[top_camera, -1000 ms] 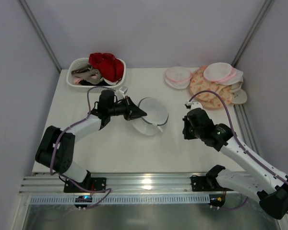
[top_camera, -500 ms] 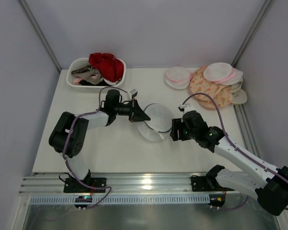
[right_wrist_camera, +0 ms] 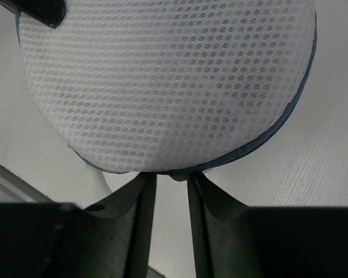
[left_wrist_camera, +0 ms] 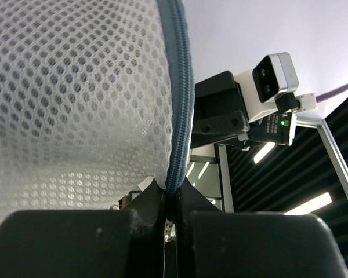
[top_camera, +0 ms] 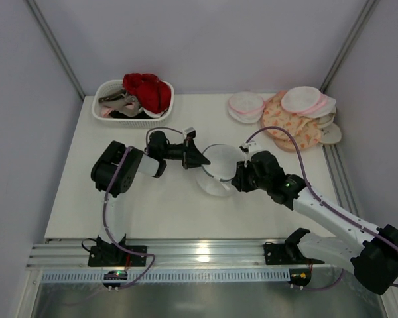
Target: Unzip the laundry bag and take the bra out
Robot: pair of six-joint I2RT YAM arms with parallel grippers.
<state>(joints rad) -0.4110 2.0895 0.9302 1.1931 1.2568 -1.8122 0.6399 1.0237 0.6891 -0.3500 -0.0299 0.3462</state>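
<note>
**A:** Where is the laundry bag (top_camera: pixel 215 167)?

**B:** At the middle of the table (top_camera: pixel 152 199), between the two arms. From above it is a pale mesh disc with a dark zipper rim (left_wrist_camera: pixel 180 110).

**A:** And the left gripper (left_wrist_camera: pixel 173 196)?

**B:** It sits at the bag's 10 o'clock edge. Its jaws are closed tight on the zipper rim, which runs up from between the fingers with mesh spreading toward 11 o'clock.

**A:** The right gripper (right_wrist_camera: pixel 170 184)?

**B:** At the bag's 4 o'clock edge. Its jaws stand a little apart, and the rim's lowest point, with a small grey nub, sits just at the tips. Table shows through the gap, so they clamp nothing I can see.

**A:** Can you see the bra?

**B:** No, the mesh is too cloudy to make it out.

**A:** What else is on the table?

**B:** At the table's 11 o'clock there is a white basket (top_camera: pixel 101 109) with a red garment (top_camera: pixel 148 89) heaped in it. At 1 o'clock lie pink-rimmed pouches (top_camera: pixel 245 105), touching peach patterned pouches (top_camera: pixel 285 129). Both groups are well apart from the bag.
</note>
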